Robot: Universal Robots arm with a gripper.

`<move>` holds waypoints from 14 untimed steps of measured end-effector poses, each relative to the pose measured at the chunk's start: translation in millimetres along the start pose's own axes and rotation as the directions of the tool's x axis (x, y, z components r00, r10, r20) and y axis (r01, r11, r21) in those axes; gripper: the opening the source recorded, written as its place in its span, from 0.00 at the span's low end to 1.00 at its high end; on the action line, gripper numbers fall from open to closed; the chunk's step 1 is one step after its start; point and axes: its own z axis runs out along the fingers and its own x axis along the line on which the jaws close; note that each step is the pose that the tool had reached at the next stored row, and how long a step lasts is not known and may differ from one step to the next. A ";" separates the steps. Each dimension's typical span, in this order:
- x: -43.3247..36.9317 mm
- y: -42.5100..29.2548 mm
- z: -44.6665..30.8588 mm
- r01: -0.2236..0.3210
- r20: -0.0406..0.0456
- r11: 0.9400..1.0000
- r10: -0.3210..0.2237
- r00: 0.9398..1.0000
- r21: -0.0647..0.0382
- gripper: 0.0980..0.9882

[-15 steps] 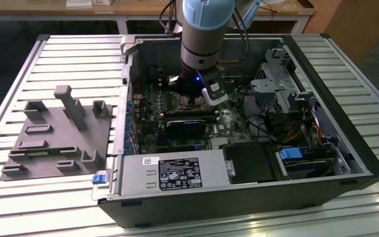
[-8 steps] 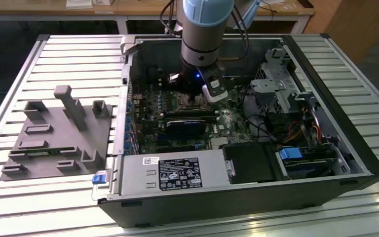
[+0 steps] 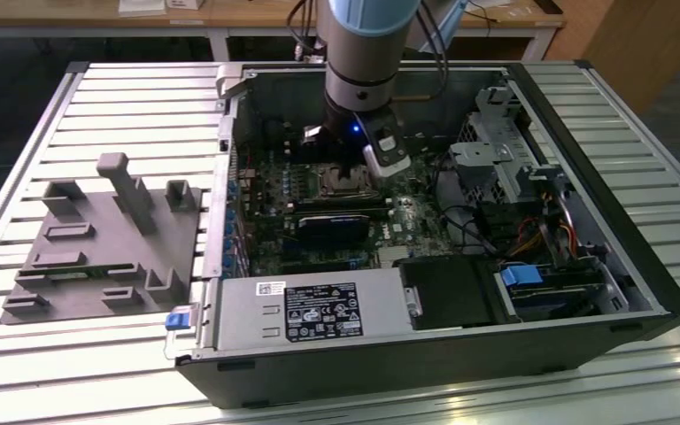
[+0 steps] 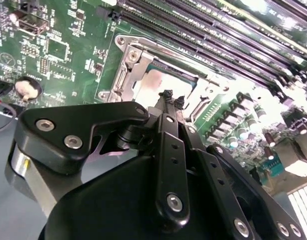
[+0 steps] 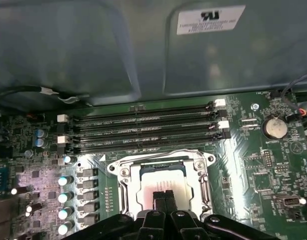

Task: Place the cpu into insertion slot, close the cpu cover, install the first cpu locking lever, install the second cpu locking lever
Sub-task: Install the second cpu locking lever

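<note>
The cpu (image 5: 152,181), a silvery square chip, lies flat in the insertion slot (image 5: 124,186) on the green board. The cpu cover (image 5: 202,186), a pale metal frame, lies down around it. My gripper (image 5: 162,196) is shut, its two black fingertips (image 5: 158,199) pressed together with nothing between them, just above the chip's near edge. The second wrist view shows the same: gripper (image 4: 171,98) over the cpu (image 4: 152,83), cover (image 4: 124,75) beside it. In the exterior view the arm reaches down into the open computer case, with the gripper (image 3: 358,168) over the insertion slot (image 3: 343,181).
Several long black memory slots (image 5: 143,131) run just beyond the socket. Capacitors (image 5: 63,197) stand to one side, a coin battery (image 5: 274,127) to the other. The case wall (image 5: 93,50) rises behind. A power supply (image 3: 316,310), a drive cage (image 3: 506,159) and a grey fixture (image 3: 110,239) show in the exterior view.
</note>
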 end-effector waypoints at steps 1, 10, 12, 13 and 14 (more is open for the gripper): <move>0.0 0.4 -2.0 0.000 0.000 1.000 0.000 1.000 0.000 0.00; 0.3 3.0 -13.2 0.000 0.002 1.000 0.000 1.000 0.005 0.00; 0.3 3.0 -13.3 0.000 0.002 1.000 0.000 1.000 0.006 0.00; 0.3 3.0 -13.4 0.000 0.002 1.000 0.000 1.000 0.006 0.00; 0.3 3.0 -13.4 0.000 0.002 1.000 0.000 1.000 0.006 0.00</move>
